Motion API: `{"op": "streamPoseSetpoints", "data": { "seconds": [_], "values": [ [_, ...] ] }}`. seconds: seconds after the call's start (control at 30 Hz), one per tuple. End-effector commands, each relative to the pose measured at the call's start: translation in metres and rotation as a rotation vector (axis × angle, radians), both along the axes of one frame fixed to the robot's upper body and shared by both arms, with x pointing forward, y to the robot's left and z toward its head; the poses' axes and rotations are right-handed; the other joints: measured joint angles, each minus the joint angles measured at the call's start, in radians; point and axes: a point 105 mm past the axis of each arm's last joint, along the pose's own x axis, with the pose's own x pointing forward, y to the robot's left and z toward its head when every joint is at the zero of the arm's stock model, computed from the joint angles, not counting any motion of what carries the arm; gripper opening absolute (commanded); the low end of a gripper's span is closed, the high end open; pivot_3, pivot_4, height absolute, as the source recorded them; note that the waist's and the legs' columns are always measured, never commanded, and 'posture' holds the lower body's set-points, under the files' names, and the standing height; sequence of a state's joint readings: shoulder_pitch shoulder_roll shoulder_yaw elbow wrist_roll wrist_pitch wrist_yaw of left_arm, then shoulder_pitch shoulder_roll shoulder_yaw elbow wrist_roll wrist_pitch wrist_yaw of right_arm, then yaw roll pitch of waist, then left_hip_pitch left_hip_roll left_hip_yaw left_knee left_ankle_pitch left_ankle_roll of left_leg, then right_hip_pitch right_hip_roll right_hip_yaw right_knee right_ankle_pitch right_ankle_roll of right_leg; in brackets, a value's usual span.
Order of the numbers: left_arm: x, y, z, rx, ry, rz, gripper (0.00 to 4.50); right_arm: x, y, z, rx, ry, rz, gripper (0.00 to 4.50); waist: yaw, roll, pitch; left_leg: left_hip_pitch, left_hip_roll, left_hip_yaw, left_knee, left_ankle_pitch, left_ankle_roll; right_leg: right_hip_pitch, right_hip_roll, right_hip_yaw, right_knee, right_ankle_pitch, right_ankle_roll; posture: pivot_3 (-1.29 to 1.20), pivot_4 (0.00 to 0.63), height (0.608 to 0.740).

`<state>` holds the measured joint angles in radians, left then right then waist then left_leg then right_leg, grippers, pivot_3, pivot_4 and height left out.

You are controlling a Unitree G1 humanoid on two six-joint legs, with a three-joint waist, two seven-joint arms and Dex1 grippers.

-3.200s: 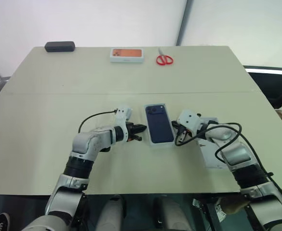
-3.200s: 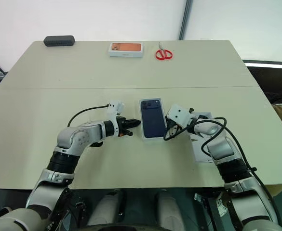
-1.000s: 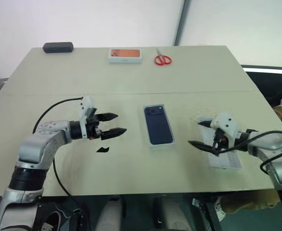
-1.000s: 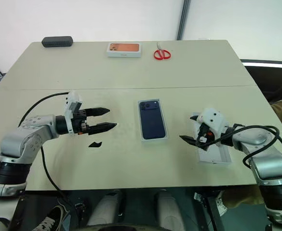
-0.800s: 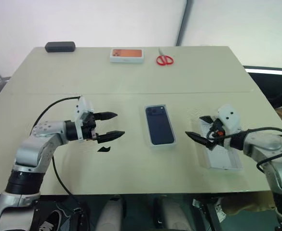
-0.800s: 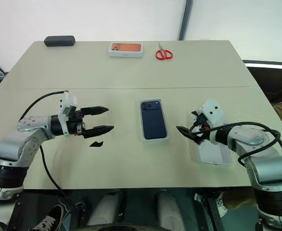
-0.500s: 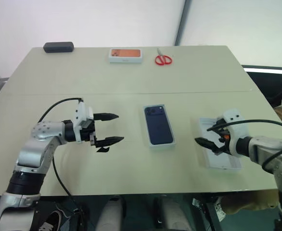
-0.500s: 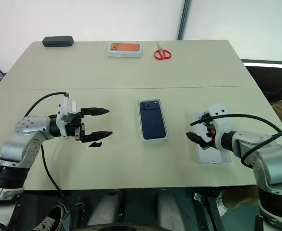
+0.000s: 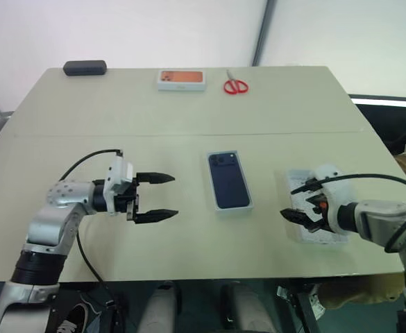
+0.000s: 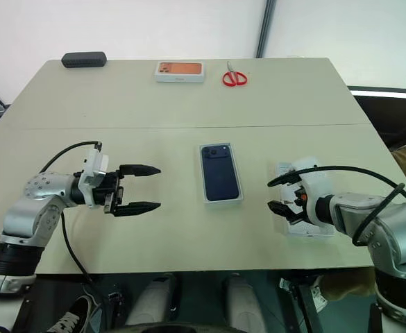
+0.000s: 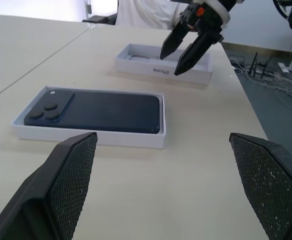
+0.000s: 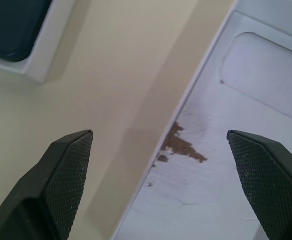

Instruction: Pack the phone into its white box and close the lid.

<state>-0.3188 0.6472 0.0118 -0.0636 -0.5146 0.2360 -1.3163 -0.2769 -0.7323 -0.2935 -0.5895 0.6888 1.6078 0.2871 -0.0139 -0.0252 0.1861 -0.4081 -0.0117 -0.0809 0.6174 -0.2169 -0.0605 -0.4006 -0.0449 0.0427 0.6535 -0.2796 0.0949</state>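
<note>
**Phone seated in its tray, lid waiting under your right gripper**

Now look at the table (image 9: pixel 189 111) first: your working area is its near half. On its far edge lie a dark case (image 9: pixel 85 67), a white box with an orange top (image 9: pixel 182 79) and red scissors (image 9: pixel 236 86), all well apart from the job.

Your lid (image 9: pixel 318 222) lies open side up on the right of the near half, long axis running away from you, a thin insert with a rounded recess inside it. Your right gripper (image 9: pixel 301 209) hangs over the lid's inner long edge, jaws spread wide and pinching nothing, pointing left and down. One of its fingers (image 12: pixel 63 170) is over bare table, the other over the lid's interior, so they straddle the inner long wall. That is the relation your next move turns on, I judge: the right arm is the nearer one and the lid lies straight below its jaws.

The white box (image 10: pixel 221 198) sits in the middle, well left of the lid, parallel to it. The phone (image 10: pixel 220 173) lies flat inside, back up, camera cluster at the far end.

Your left gripper (image 10: pixel 139 187) hovers left of the tray, jaws wide and empty, pointing right toward the tray's long side, well apart from it.
</note>
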Motion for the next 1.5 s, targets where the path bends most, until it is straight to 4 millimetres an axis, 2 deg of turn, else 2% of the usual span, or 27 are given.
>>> {"op": "streamPoseSetpoints", "data": {
  "seconds": [0.03, 0.3, 0.6, 0.7, 0.87, 0.93, 0.97, 1.13, 1.23, 1.3, 1.4, 1.43, 1.5],
  "values": [
    [-0.003, -0.005, 0.006, -0.008, -0.024, -0.016, 4.47, 0.001, -0.004, 0.002, 0.009, -0.013, -0.044, 4.5, 0.0, 0.0, 0.0, 0.0, 0.0, 0.0, 0.0, 0.0, 0.0, 0.0, 0.0, 0.0, 0.0, 0.0, 0.0, 0.0, 0.15, 0.74],
    [0.0, -0.008, 0.007, -0.027, -0.032, 0.018, 4.47, -0.003, -0.007, -0.008, -0.006, 0.028, -0.1, 4.5, -0.002, 0.0, 0.0, 0.0, 0.0, 0.0, 0.0, 0.0, 0.0, 0.0, 0.001, 0.0, 0.0, 0.0, 0.0, 0.0, 0.15, 0.74],
    [0.001, -0.002, 0.008, -0.045, -0.023, 0.084, 4.47, -0.002, -0.003, -0.011, -0.039, 0.037, -0.13, 4.5, -0.003, 0.0, 0.0, 0.0, 0.001, 0.0, 0.0, 0.0, 0.0, 0.0, 0.001, 0.001, 0.0, 0.0, 0.0, 0.0, 0.15, 0.74],
    [0.002, 0.0, 0.011, -0.054, -0.026, 0.107, 4.5, -0.003, -0.005, -0.015, -0.043, 0.048, -0.153, 3.66, -0.002, 0.0, 0.0, 0.0, 0.001, 0.0, 0.0, 0.0, 0.0, 0.0, 0.001, 0.001, 0.0, 0.0, 0.0, 0.0, 0.15, 0.74],
    [0.001, 0.003, 0.014, -0.062, -0.021, 0.127, 4.5, -0.004, -0.001, -0.021, -0.034, 0.06, -0.174, 1.22, -0.003, 0.0, 0.0, 0.0, 0.001, 0.0, 0.0, 0.0, 0.0, 0.0, 0.002, 0.001, 0.0, 0.0, 0.0, 0.0, 0.15, 0.74],
    [0.001, 0.003, 0.013, -0.061, -0.019, 0.133, 4.5, -0.002, 0.001, -0.022, -0.032, 0.055, -0.185, 0.36, -0.003, 0.0, 0.0, 0.0, 0.001, 0.001, 0.0, 0.0, 0.0, 0.001, 0.002, 0.001, 0.0, 0.0, 0.0, 0.0, 0.15, 0.74],
    [0.001, 0.003, 0.014, -0.061, -0.019, 0.134, 4.5, -0.002, 0.002, -0.022, -0.031, 0.055, -0.187, 0.07, -0.003, 0.0, 0.0, 0.0, 0.002, 0.001, 0.0, 0.0, 0.0, 0.001, 0.002, 0.001, 0.0, 0.0, 0.0, 0.0, 0.15, 0.74],
    [0.002, 0.004, 0.013, -0.064, -0.009, 0.141, 4.5, 0.005, 0.003, -0.021, -0.019, 0.041, -0.217, 0.07, -0.007, -0.001, 0.0, 0.001, 0.002, 0.001, 0.0, 0.0, 0.0, 0.001, 0.003, 0.001, -0.001, 0.0, 0.0, 0.0, 0.15, 0.74],
    [0.0, 0.005, 0.011, -0.078, 0.075, 0.131, 4.5, 0.018, 0.006, -0.008, -0.004, -0.003, -0.213, 0.07, -0.01, 0.0, 0.0, 0.001, 0.003, 0.001, 0.0, 0.0, 0.0, 0.001, 0.004, 0.002, -0.001, 0.0, -0.001, 0.0, 0.15, 0.74],
    [0.007, 0.007, 0.011, -0.103, 0.12, 0.17, 4.5, 0.033, 0.012, 0.007, 0.078, -0.049, -0.214, 0.07, -0.011, 0.001, 0.001, 0.001, 0.003, 0.002, 0.0, 0.0, 0.0, 0.0, 0.004, 0.002, -0.001, 0.0, -0.001, 0.0, 0.15, 0.74],
    [0.013, 0.008, 0.011, -0.104, 0.101, 0.206, 4.5, 0.047, 0.026, 0.022, 0.181, -0.088, -0.166, 0.07, -0.01, 0.001, 0.001, 0.0, 0.003, 0.003, 0.0, 0.0, 0.0, -0.002, 0.004, 0.003, 0.0, 0.0, 0.0, 0.0, 0.15, 0.74],
    [0.018, 0.009, 0.014, -0.117, 0.078, 0.236, 4.5, 0.058, 0.048, 0.045, 0.37, -0.159, -0.101, 0.07, -0.01, 0.001, 0.001, 0.0, 0.004, 0.003, 0.0, 0.0, 0.001, -0.002, 0.004, 0.003, 0.0, 0.0, 0.0, 0.0, 0.15, 0.74],
    [0.023, 0.008, 0.018, -0.134, 0.052, 0.269, 4.5, 0.067, 0.069, 0.078, 0.598, -0.246, -0.027, 0.07, -0.014, 0.002, 0.001, 0.0, 0.004, 0.004, -0.001, -0.001, 0.001, -0.002, 0.004, 0.003, 0.0, 0.0, 0.0, 0.0, 0.15, 0.74]
  ]
}}
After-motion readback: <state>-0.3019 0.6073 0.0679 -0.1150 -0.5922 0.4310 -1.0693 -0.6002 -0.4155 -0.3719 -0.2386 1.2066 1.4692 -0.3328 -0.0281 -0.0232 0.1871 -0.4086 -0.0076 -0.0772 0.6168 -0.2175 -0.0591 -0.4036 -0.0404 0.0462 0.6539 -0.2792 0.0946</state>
